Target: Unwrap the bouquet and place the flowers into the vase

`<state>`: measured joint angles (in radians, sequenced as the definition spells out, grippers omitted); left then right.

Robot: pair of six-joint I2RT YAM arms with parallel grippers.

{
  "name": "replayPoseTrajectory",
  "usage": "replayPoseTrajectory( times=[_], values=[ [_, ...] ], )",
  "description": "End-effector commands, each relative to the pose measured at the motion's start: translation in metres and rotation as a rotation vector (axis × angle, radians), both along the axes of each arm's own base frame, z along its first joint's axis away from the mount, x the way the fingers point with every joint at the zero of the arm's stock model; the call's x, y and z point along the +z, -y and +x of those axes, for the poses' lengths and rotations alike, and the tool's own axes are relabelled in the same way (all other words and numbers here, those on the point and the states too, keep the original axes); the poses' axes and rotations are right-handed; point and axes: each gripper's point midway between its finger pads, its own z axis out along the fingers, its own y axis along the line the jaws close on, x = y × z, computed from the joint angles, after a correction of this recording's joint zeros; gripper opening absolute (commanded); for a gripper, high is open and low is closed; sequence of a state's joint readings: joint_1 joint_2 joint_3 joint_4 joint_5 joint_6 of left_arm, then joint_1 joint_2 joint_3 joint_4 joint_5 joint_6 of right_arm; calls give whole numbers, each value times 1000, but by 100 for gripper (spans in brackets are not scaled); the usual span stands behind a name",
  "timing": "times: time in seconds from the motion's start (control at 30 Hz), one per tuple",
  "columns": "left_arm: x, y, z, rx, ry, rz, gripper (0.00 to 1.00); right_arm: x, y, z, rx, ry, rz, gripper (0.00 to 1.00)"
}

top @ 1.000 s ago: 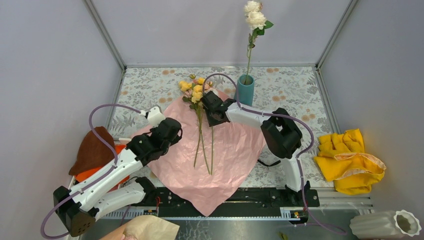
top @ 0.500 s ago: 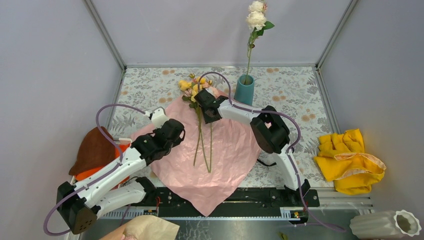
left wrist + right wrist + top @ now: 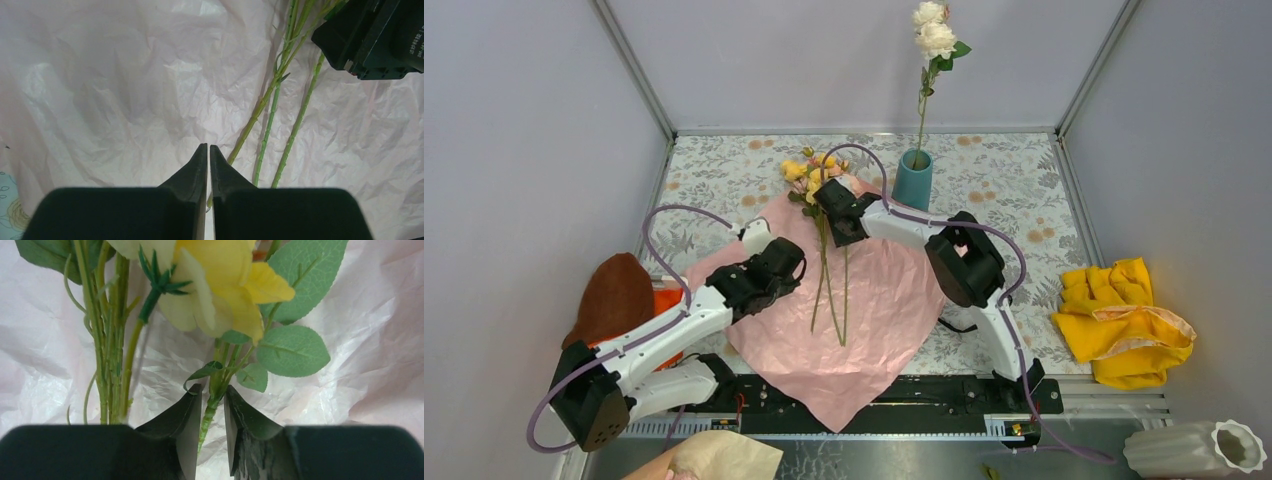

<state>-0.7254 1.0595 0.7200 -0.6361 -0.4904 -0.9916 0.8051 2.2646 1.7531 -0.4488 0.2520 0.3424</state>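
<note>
Flowers [image 3: 846, 300] lie loose on the opened bouquet paper [image 3: 894, 300], pink side up, spread over the desk [image 3: 1024, 180]. Their bare stem ends point toward my bases and their blooms away from me.

My left gripper [image 3: 208, 146] hangs over the crinkled paper just left of the stems. Its jaws are pressed together with nothing between them.

Farther out, my right gripper [image 3: 210, 390] is down at the leafy top of the bunch, just under a yellow bloom [image 3: 220, 280]. Its jaws stand a little apart on either side of one thin green stem, with a sliver of paper showing beside the stem.

Beyond the paper's far corner the teal vase [image 3: 913, 180] stands upright on the desk, with one tall cream rose [image 3: 934, 35] in it.
</note>
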Motion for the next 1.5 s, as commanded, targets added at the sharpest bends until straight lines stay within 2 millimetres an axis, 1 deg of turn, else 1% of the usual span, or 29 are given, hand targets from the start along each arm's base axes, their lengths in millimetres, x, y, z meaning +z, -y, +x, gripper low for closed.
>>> replayPoseTrajectory(
  times=[0.0,0.03,0.07,0.1,0.17,0.2,0.27,0.4,0.5,0.63,0.73,0.8,0.87,0.9,1.0,1.13,1.23,1.33,1.4,1.47],
  values=[
    [3,9,9,-13,30,-35,10,27,8,-6,-1,28,14,30],
    [2,9,9,-13,30,-35,10,33,8,-7,2,35,21,29],
    [3,9,9,-15,32,-38,9,39,9,-7,5,43,29,25],
    [4,9,9,-14,33,-40,9,49,9,-7,6,56,43,21],
    [5,9,10,-13,38,-43,9,61,9,-8,13,74,57,9],
    [6,10,10,-14,39,-44,9,66,10,-8,16,82,59,4],
    [5,10,10,-15,39,-48,9,79,12,-7,17,102,65,0],
    [6,12,10,-17,40,-60,9,104,15,-7,18,142,89,0],
    [10,13,10,-22,48,-68,8,128,15,-11,24,167,130,0],
    [19,11,10,-23,76,-77,8,165,18,-16,28,213,189,0],
    [26,8,10,-21,100,-82,8,202,23,-17,36,290,234,0],
    [28,8,10,-20,106,-85,8,233,27,-15,45,365,262,0],
    [28,7,9,-21,105,-87,8,268,35,-12,40,459,288,0],
    [28,7,9,-19,105,-88,8,289,41,-11,30,516,298,0],
    [28,8,8,-22,103,-92,8,343,61,-4,-16,684,302,0],
    [30,8,9,-22,110,-95,8,407,92,6,-105,917,267,0],
    [30,7,8,-22,113,-93,8,453,112,12,-177,1094,241,0],
    [31,6,8,-19,117,-93,8,484,131,24,-256,1236,172,0],
    [32,5,8,-16,121,-92,8,497,143,40,-298,1306,154,0],
    [32,4,8,-15,125,-91,8,505,154,58,-329,1363,168,0]
  ],
)
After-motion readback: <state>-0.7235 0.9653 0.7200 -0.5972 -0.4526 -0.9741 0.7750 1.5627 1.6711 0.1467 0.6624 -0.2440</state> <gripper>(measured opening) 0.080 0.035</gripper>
